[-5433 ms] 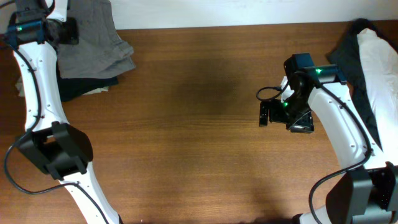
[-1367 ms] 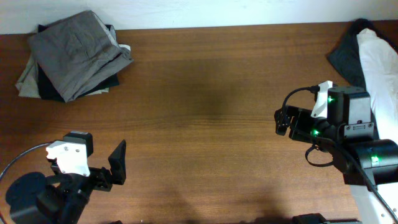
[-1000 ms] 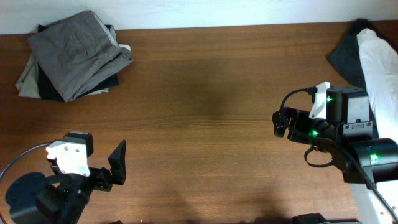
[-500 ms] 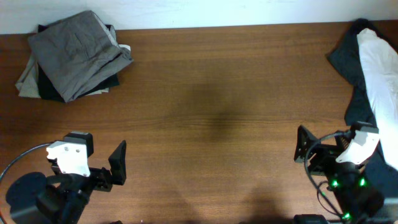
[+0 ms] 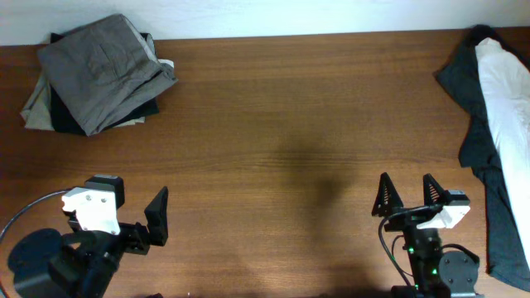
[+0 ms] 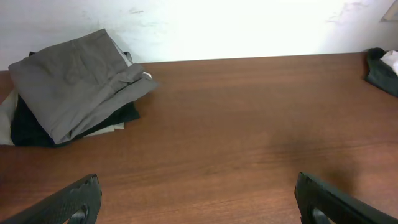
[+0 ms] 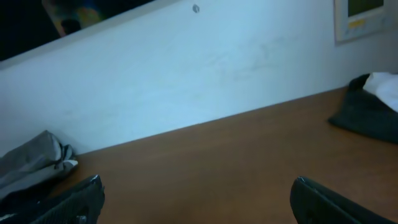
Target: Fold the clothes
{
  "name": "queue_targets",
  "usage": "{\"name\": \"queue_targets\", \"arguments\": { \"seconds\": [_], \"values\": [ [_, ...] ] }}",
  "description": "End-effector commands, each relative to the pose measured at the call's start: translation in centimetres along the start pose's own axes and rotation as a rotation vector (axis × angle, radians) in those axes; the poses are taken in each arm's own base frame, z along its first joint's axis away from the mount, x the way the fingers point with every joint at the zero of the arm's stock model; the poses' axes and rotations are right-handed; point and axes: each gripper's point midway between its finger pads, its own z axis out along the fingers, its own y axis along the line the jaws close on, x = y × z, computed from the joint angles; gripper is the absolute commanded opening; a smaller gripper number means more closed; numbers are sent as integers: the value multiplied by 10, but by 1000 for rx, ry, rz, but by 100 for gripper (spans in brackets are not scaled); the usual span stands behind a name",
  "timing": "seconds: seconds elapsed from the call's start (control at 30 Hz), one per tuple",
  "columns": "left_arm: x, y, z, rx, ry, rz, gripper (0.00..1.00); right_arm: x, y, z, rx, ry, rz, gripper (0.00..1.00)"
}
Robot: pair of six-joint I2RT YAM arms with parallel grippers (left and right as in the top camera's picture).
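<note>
The right claw (image 5: 407, 195) has lifted and turned near the right-middle of the bench (image 5: 273, 108). It now sits parked opposite the left claw (image 6: 198, 200), which left the far-left corner a few seconds ago and has not moved in the last second or so. Both claws are spread wide and hold nothing. The folded stack (image 5: 99, 74) lies in the far-left corner with the grey garment (image 5: 106, 60) askew on top, well apart from either arm. At the far right edge, the dark garment (image 5: 474, 145) and the white garment (image 5: 507, 83) lie loose and unfolded. This reads as one piece finished and both arms back at rest, with the right-hand heap not yet folded.
</note>
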Motion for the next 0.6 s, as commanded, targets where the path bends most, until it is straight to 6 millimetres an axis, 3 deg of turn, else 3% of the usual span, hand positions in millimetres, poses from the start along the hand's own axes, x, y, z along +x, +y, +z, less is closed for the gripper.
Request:
{"name": "queue_targets", "arguments": {
  "seconds": [0.0, 0.23, 0.47, 0.57],
  "values": [
    [0, -2, 0, 9, -4, -7, 99, -5, -1, -1, 10, -34, 0, 99],
    [0, -2, 0, 9, -4, -8, 99, -27, -1, -1, 11, -150, -31, 99],
    [0, -2, 0, 9, -4, -7, 99, 18, -17, 11, 28, -106, -37, 99],
    [0, -2, 0, 9, -4, -7, 99, 20, -17, 12, 33, -97, -107, 98]
  ]
}}
